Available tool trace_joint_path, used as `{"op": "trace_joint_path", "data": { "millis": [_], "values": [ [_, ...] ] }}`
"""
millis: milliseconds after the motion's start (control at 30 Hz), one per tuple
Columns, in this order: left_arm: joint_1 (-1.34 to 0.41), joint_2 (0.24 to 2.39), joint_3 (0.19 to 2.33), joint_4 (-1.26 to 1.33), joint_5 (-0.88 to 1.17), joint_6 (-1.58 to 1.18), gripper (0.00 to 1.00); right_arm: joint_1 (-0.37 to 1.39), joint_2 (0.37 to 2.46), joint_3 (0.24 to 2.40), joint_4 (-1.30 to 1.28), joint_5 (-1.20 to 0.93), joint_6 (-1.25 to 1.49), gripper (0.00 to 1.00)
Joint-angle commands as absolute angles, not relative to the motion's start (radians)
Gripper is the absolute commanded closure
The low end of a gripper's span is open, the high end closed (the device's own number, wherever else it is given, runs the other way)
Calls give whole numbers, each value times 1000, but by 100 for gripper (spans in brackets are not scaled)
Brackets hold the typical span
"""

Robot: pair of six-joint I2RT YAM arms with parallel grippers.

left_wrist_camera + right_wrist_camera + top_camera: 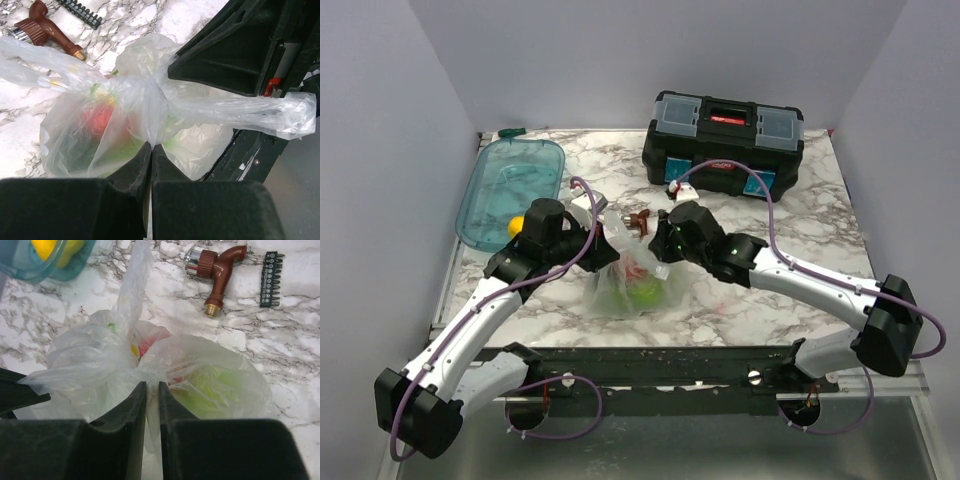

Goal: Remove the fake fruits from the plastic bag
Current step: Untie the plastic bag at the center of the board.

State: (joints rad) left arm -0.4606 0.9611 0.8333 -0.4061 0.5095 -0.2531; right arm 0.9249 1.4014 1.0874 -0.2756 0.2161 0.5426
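Our left gripper (151,152) is clamped shut on the plastic bag (125,115) and our right gripper (152,390) pinches its gathered top, the bag resting near the table's (720,315) front edge with the fake fruits (210,385) inside, so next we likely need to pull the mouth apart.

We see a table (820,230) topped in white marble veined with grey, closed in by a plain, pale lavender back wall (650,60), left wall (380,150) and right wall (910,120). The light is soft and even. A dark rail (660,365) runs along the near edge; below it lies a dull grey surface (650,450), perhaps the floor.
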Motion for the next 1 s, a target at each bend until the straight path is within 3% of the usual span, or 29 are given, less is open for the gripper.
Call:
{"op": "trace_joint_path", "data": {
  "millis": [0,167,400,633,767,900,967],
  "values": [
    [-468,925,826,-380,484,-242,100,933,1343,1043,-262,349,590,87],
    [-469,950,844,-403,470,-238,100,931,1232,964,-218,461,667,99],
    [-469,946,837,-400,435,-235,100,931,1051,812,-178,705,846,99],
    [-469,947,838,-382,446,-262,100,932,959,740,-95,678,793,99],
    [-499,995,935,-423,470,-324,67,930,958,767,-87,593,688,99],
    [-555,1092,1122,-552,371,-300,47,932,941,772,-88,543,653,99],
    [-570,1160,1215,-613,321,-278,43,933,932,768,-75,523,642,99]
  ]
}}
